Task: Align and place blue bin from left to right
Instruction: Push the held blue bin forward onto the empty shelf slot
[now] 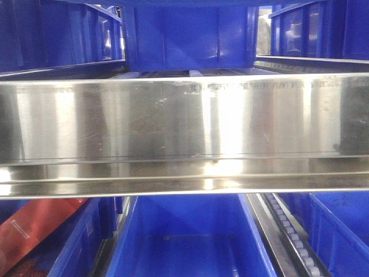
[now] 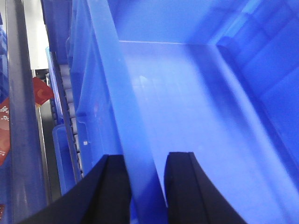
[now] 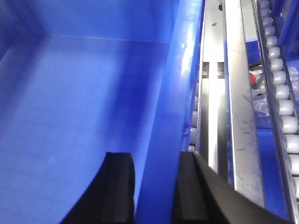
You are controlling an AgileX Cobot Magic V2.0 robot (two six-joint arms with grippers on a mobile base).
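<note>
The blue bin (image 1: 190,34) is held above the upper shelf, only its bottom edge showing as a strip along the top of the front view. Neither gripper shows in that view. In the left wrist view my left gripper (image 2: 145,156) straddles the left wall of the blue bin (image 2: 187,102), one black finger outside and one inside, shut on the wall. My right gripper (image 3: 156,154) grips the right wall of the blue bin (image 3: 84,102) the same way. The bin's inside is bare.
A wide steel shelf front (image 1: 184,127) crosses the front view. Darker bins (image 1: 52,34) (image 1: 317,29) flank another blue bin behind it. Below are open bins (image 1: 190,242), a red packet (image 1: 34,225) and a roller track (image 1: 288,231). A steel rail (image 3: 238,93) and rollers (image 3: 280,93) run right of the bin.
</note>
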